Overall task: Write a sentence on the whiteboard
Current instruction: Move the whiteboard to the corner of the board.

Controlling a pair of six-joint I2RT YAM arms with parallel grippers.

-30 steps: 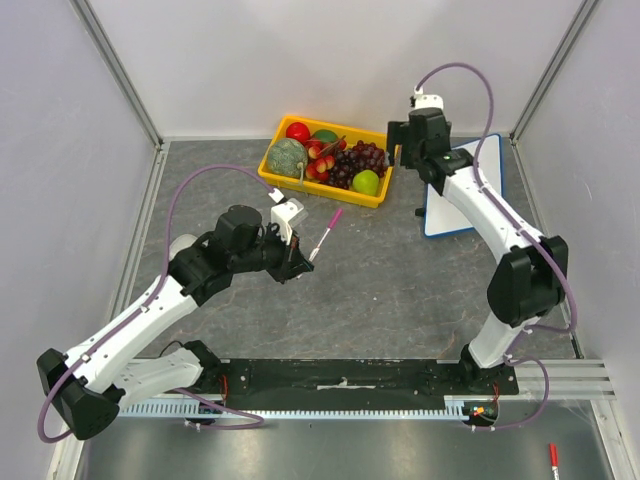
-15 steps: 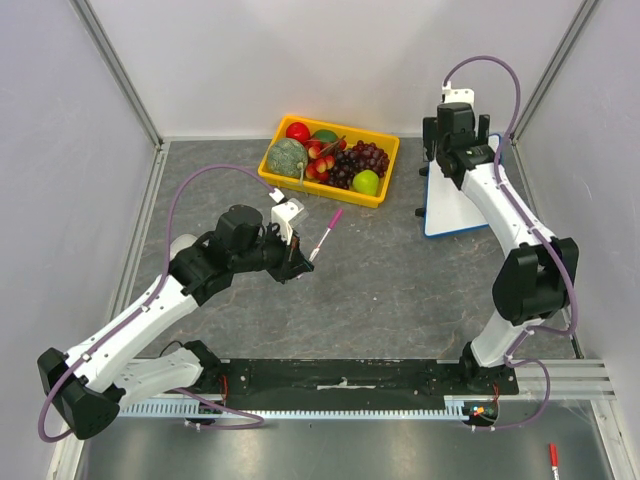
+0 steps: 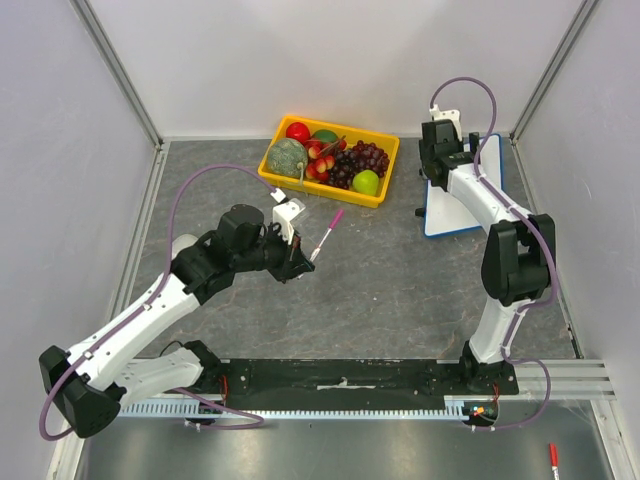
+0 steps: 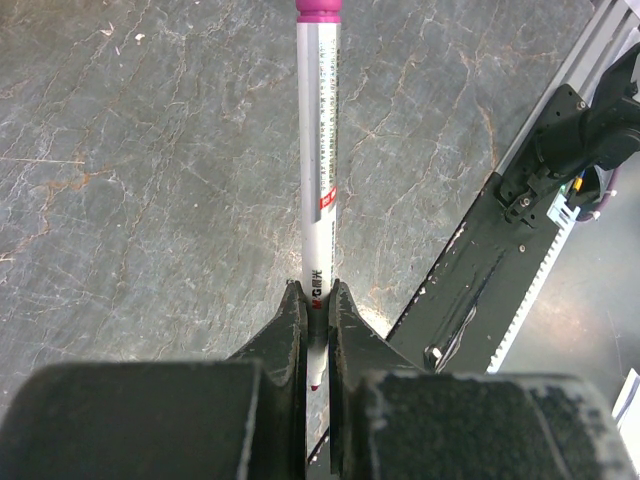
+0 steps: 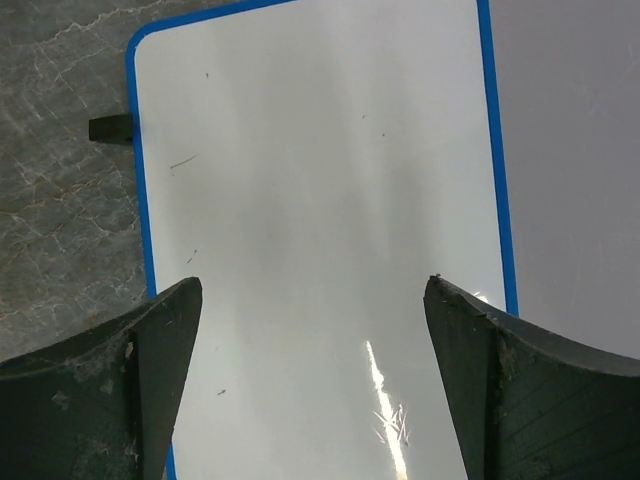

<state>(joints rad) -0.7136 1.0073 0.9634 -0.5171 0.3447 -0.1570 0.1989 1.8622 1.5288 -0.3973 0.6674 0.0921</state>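
Note:
The whiteboard lies at the back right of the table, white with a thin blue rim. In the right wrist view its face is blank apart from a few small specks; no pink sentence shows. My right gripper hovers over the board's far end, its fingers wide open and empty. My left gripper sits mid-table, shut on a white marker with a pink end cap. In the left wrist view the marker sticks out ahead of the closed gripper.
A yellow fruit basket holding a melon, grapes, apples and other fruit stands at the back centre, left of the board. A black foot sticks out at the board's left edge. A red pen lies off the table at the bottom right.
My right arm swung from left of the board's far end to over it, then back a little left, its elbow folding in. The left arm and marker have not moved.

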